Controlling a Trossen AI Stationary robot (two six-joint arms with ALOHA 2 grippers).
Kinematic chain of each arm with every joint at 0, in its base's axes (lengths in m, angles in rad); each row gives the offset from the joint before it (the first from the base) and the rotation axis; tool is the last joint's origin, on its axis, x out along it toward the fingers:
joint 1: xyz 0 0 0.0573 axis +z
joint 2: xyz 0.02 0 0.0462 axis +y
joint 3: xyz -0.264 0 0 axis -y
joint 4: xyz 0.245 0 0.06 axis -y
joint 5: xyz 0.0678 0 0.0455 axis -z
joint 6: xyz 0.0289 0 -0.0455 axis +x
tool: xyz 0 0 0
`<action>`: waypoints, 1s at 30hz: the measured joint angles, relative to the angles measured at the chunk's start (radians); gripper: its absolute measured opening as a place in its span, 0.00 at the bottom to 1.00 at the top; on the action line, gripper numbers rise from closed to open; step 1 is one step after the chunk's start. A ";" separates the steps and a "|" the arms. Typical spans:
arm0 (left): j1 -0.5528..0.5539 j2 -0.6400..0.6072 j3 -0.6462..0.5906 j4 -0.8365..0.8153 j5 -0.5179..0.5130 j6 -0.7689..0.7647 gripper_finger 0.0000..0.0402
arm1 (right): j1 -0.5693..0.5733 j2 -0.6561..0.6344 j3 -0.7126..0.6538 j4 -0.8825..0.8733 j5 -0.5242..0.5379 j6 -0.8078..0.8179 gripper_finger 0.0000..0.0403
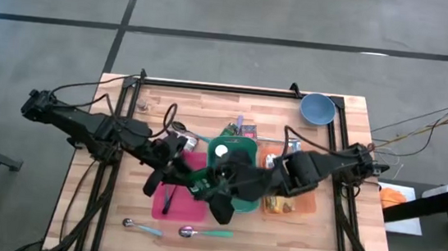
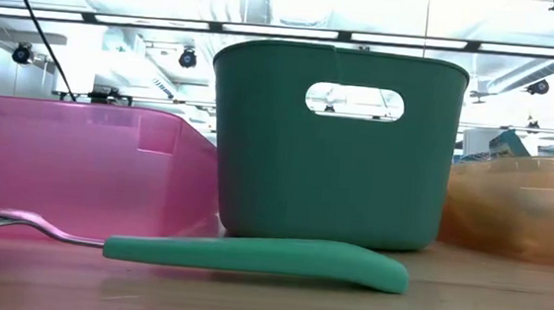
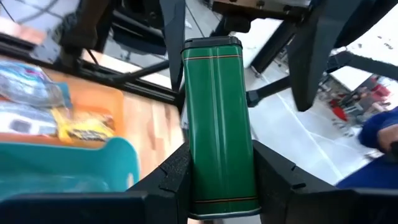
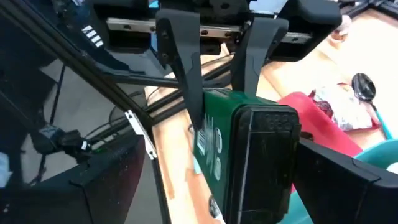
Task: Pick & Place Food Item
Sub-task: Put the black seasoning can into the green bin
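Gripping green tin (image 3: 221, 124), left tool (image 3: 221, 177); right tool (image 4: 205, 186) straddling it, fingers apart.

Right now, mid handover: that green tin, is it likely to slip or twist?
The green tin looks rigid, probably metal; the left gripper clamps its flat sides without denting it. Its glossy faces may slide. It is tall and narrow, so the open right gripper could pivot it.

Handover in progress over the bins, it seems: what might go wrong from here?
1. The left gripper clamps only the green tin's sides; if it lets go before the open right gripper closes, the tin likely drops.
2. Both grippers crowd together above the green bin and pink bin, so the fingers might collide.
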 joint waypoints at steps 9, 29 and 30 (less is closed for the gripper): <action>0.000 0.000 -0.001 0.003 -0.021 0.063 0.30 | -0.057 -0.006 0.000 -0.006 -0.108 0.017 0.91; -0.001 -0.027 0.000 -0.001 0.000 0.065 0.30 | -0.082 -0.006 -0.001 -0.013 -0.175 -0.003 0.29; -0.001 -0.027 0.000 -0.001 -0.001 0.062 0.31 | -0.082 -0.006 -0.001 -0.011 -0.181 -0.005 0.29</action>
